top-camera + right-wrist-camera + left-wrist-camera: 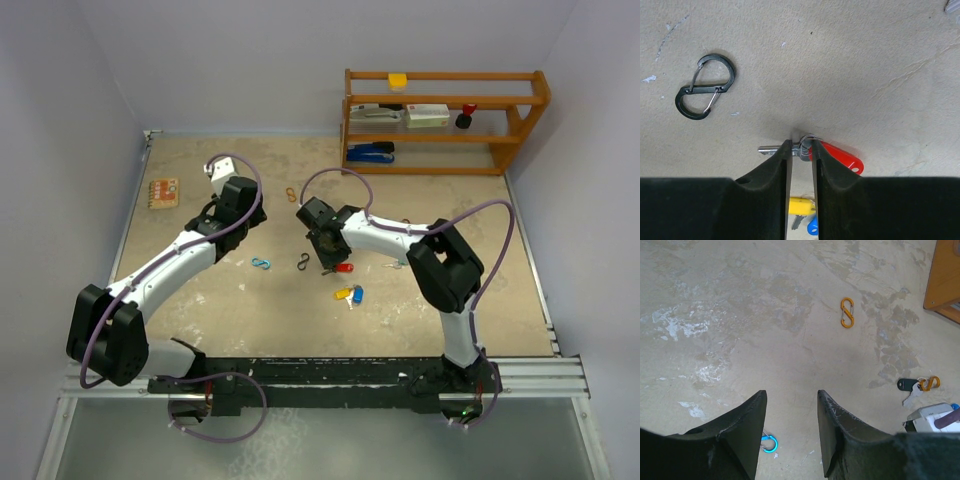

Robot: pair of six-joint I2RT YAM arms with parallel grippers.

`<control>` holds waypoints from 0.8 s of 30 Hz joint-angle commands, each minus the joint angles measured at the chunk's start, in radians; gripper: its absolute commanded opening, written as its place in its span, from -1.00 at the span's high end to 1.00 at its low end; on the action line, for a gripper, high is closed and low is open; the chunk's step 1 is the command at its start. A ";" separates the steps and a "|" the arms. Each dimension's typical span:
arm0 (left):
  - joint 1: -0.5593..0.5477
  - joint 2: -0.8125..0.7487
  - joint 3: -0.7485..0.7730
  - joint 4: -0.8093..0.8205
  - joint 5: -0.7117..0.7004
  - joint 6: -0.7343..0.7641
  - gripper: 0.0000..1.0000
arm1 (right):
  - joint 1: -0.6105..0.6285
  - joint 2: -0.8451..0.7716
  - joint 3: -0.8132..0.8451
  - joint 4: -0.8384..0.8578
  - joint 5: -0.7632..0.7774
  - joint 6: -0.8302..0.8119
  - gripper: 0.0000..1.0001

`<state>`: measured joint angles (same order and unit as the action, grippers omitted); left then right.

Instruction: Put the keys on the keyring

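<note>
A red-headed key (840,156) lies flat on the table, its metal shaft (768,149) pointing left and a small wire ring at its head. My right gripper (801,147) (327,258) stands low over it, jaws narrowly apart astride the ring and the metal head. A yellow-headed key (801,205) (343,294) and a blue-headed key (813,227) (358,294) lie together behind the fingers. A black carabiner keyring (705,93) (303,262) lies to the left. My left gripper (790,392) (250,212) hangs open above bare table, nothing between its fingers.
A blue carabiner (769,444) (262,263) lies under the left fingers, an orange one (847,313) (291,194) further out. A black-headed key (907,385) hangs on another orange carabiner (930,383). A wooden shelf (445,120) stands back right, a small notebook (165,192) at the left.
</note>
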<state>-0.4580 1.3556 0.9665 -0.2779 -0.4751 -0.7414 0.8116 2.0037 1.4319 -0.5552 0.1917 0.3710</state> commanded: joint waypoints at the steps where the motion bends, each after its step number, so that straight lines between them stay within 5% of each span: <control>1: 0.010 -0.026 -0.007 0.041 0.009 -0.006 0.14 | 0.006 0.002 0.036 -0.019 0.021 0.006 0.51; 14: 0.013 -0.029 -0.011 0.045 0.019 -0.009 0.15 | 0.005 -0.034 0.033 -0.020 0.085 0.023 1.00; 24: 0.013 -0.035 -0.048 0.094 0.084 -0.011 0.15 | 0.005 -0.301 -0.090 0.107 0.104 0.037 1.00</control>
<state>-0.4519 1.3537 0.9485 -0.2504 -0.4381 -0.7418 0.8127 1.8545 1.3735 -0.5228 0.2722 0.3931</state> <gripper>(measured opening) 0.425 0.005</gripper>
